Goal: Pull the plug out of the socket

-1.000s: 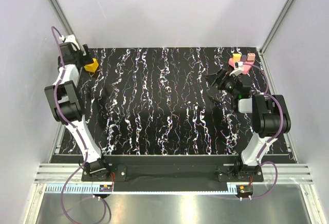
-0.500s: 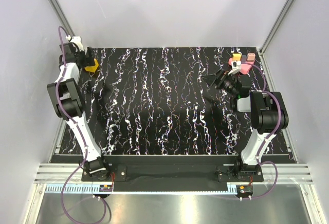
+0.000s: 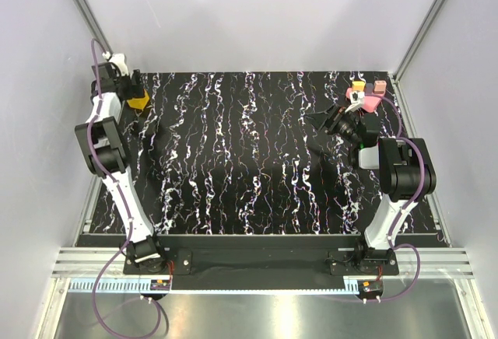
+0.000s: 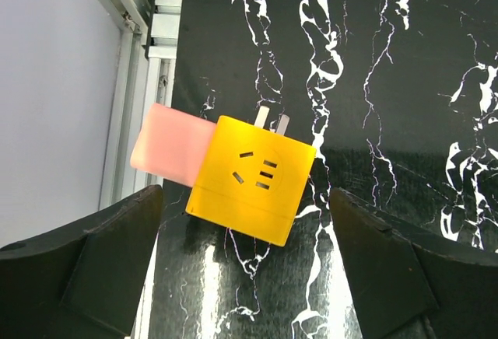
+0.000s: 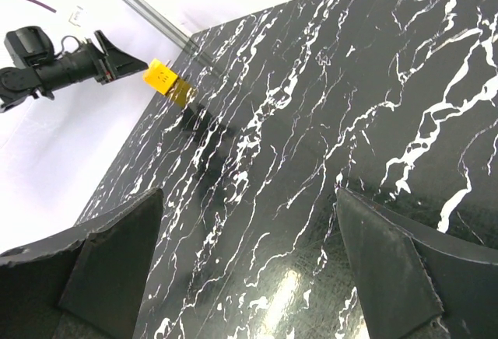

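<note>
Far-left corner of the bench (image 3: 257, 176): your left hand (image 4: 243, 193) hangs over the yellow socket (image 4: 253, 179), its fingers (image 4: 93, 261) spread wide to either side and touching nothing. The pink plug (image 4: 171, 151) sits pushed into the socket's left face, with its outer end at the bench edge by the rail (image 4: 136, 82). Two metal pins (image 4: 272, 120) jut from the socket's far side. Your right hand (image 5: 249, 199), also spread wide and empty, hovers well apart across the bench.

The risks, judged from here: neither piece is pinned down, so if you clamp the socket alone and lift, the plug will likely ride up with it. Close off-centre and one finger may shove the pair toward the rail or twist it round. The finger on the plug's side has little room near that rail and could snag there. You will probably need one hand per piece, and the right one has a long reach to make.
</note>
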Available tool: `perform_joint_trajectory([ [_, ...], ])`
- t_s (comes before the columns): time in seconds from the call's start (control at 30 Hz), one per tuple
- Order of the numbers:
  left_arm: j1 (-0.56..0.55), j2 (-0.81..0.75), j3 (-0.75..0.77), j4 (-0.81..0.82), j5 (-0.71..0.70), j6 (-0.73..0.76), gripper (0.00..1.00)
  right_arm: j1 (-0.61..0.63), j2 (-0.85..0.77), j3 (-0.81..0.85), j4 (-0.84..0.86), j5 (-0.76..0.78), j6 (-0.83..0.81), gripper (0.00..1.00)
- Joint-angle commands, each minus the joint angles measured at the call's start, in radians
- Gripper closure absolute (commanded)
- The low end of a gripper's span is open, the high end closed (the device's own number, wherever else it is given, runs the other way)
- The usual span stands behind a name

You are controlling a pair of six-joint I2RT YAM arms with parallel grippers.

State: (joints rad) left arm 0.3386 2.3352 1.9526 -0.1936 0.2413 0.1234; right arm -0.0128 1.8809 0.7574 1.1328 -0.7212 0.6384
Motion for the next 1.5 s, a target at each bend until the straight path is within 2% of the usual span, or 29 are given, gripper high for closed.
perform_joint_trajectory([
  [0.0, -0.007, 0.015, 0.052, 0.011, 0.029, 0.015, 0.07, 0.005, 0.004, 0.036, 0.059, -0.021, 0.003, 0.0],
  [0.63, -0.033, 0.073, 0.131, -0.004, -0.004, 0.036, 0.09, 0.005, 0.029, 0.056, 0.073, -0.046, 0.032, 0.0],
  [0.83, -0.033, 0.084, 0.152, -0.023, -0.037, 0.068, 0.01, 0.007, 0.032, 0.057, 0.078, -0.053, 0.037, 0.0],
  [1.47, -0.033, 0.128, 0.236, -0.139, -0.031, 0.119, 0.03, 0.007, 0.05, 0.065, 0.111, -0.07, 0.069, 0.0],
])
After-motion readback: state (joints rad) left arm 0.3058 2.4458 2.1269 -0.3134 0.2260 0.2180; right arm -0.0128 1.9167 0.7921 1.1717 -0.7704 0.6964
